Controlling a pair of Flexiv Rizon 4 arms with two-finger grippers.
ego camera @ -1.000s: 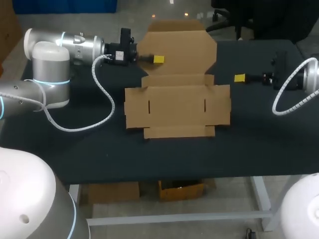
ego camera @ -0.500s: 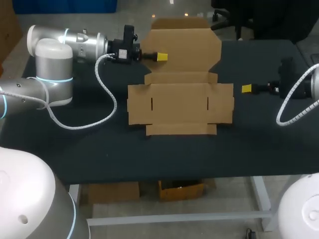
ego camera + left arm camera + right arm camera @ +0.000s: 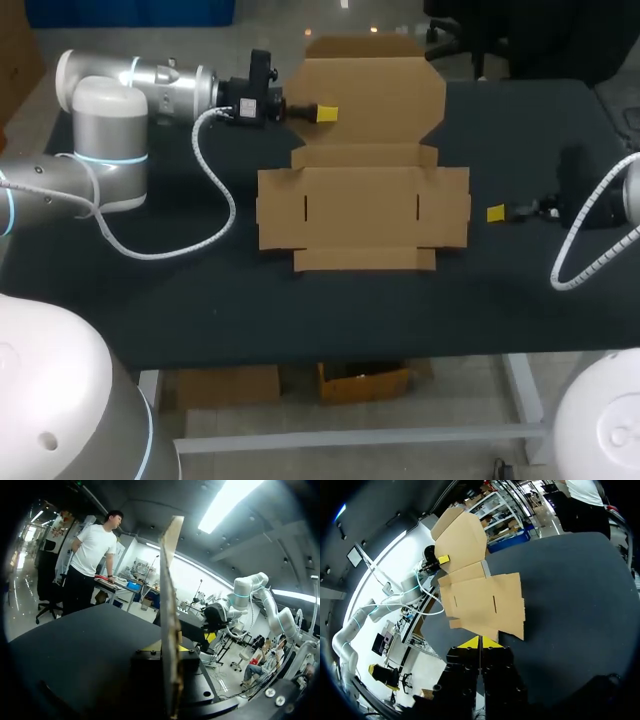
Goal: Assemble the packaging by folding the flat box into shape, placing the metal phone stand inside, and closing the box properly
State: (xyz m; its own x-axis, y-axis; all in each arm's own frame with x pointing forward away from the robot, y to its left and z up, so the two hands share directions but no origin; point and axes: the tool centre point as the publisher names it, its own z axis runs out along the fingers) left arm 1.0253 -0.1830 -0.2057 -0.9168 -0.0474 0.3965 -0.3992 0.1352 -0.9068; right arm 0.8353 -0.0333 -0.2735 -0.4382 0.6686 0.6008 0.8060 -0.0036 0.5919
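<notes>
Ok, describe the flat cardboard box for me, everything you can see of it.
The flat box is plain brown cardboard, die-cut, not yet folded. Its main panel, with two short slits, side flaps and a narrow front flap, lies on the dark table near the middle. The large far lid panel, corners cut, appears tilted up, with the left gripper shut on its edge. The right gripper is apart from it. Nothing lies on it.

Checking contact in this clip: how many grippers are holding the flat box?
1. The left gripper is shut on the rear flap of the flat box; the right gripper is shut, apart from it above the table.
</notes>
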